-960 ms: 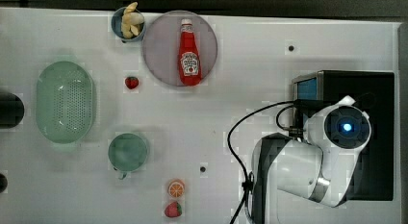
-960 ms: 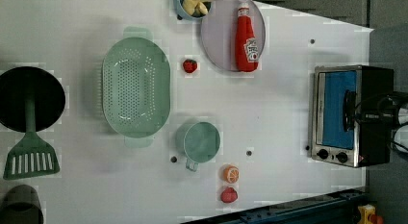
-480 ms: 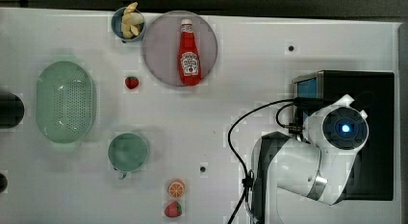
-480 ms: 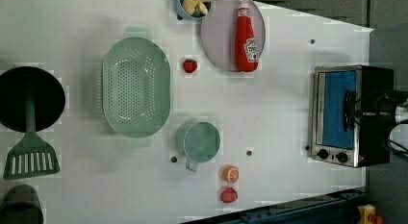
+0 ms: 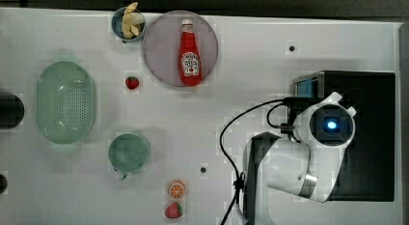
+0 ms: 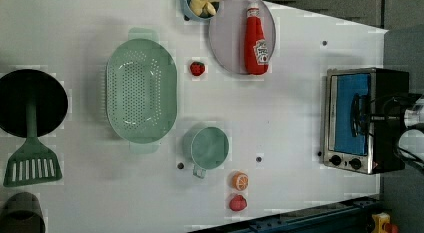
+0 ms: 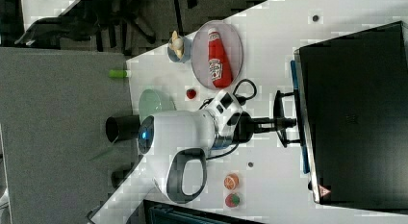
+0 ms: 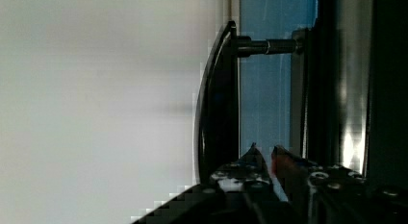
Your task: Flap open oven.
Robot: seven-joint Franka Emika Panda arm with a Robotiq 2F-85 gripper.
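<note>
oven (image 6: 362,120) at tabletop edge, door slightly ajar | gripper (image 8: 268,156) nearly closed, tips behind bar handle (image 8: 219,99), clamping nothing | stiff hinged glass door: pull handle mid-bar

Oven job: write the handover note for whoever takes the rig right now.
Gripper: at the oven's front, tips beside the handle, between the bar and the glass. Its jaws stand a narrow gap apart with nothing between them.
Oven: at the top view's right end of the table.
Door: slightly ajar.
Done: the approach to the handle.
Left: keep pulling the handle to flap the door fully open.
</note>
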